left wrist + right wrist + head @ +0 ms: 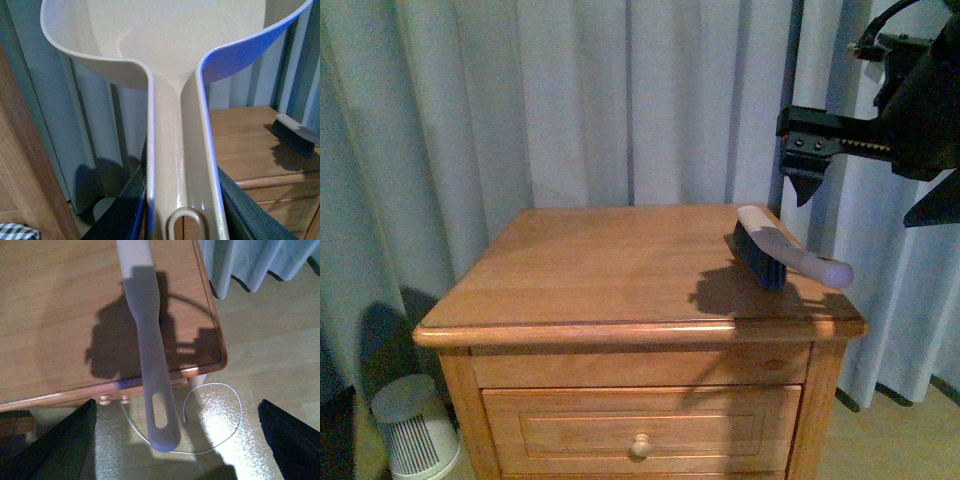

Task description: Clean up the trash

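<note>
My right claw hangs wide open over the hand brush with dark bristles and a long whitish plastic handle, its two black fingers spread well apart on either side of the handle and touching nothing. In the front view the brush lies at about 3 o'clock on the top of the honey-coloured wooden nightstand. Its handle runs toward 5 o'clock and sticks out past the corner, which I judge leaves free air around it for a pinch from above.

My left claw is clamped on the stem of the pinkish-beige plastic dustpan, a dark finger pressed against each side of the handle. The scoop is held up off to the side of the nightstand (clear of the wood, so I can swing it in once the brush is in hand).

I can't find the trash in any view: no whitish wad shows on the tabletop or on the floor I can see, though the dustpan blocks much of the left wrist view. A small white slatted object stands on the floor at 7 o'clock, beside the pale curtains.
</note>
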`<state>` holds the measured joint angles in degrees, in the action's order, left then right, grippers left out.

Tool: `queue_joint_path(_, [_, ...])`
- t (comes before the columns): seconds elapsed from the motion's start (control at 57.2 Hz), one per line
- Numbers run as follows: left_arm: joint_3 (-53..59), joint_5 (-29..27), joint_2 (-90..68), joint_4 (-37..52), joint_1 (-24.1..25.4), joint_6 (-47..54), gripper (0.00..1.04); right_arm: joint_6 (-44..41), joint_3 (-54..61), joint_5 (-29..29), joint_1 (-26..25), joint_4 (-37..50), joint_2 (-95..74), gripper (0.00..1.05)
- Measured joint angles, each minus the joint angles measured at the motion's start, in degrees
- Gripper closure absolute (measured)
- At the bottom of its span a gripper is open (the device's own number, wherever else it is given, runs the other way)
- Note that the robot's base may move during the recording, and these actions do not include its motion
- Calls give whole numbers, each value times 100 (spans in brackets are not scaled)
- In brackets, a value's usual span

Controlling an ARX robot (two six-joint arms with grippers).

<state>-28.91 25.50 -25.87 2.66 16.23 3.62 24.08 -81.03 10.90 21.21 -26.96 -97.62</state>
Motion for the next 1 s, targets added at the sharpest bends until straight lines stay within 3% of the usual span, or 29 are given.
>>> queue_joint_path(0.805, [0, 0, 0, 0, 0, 0, 76, 96, -868, 26, 133, 249, -1631, 8])
queue_joint_path(0.997, [0, 0, 0, 0, 0, -2, 76, 96, -892, 7, 170, 205, -1711, 35])
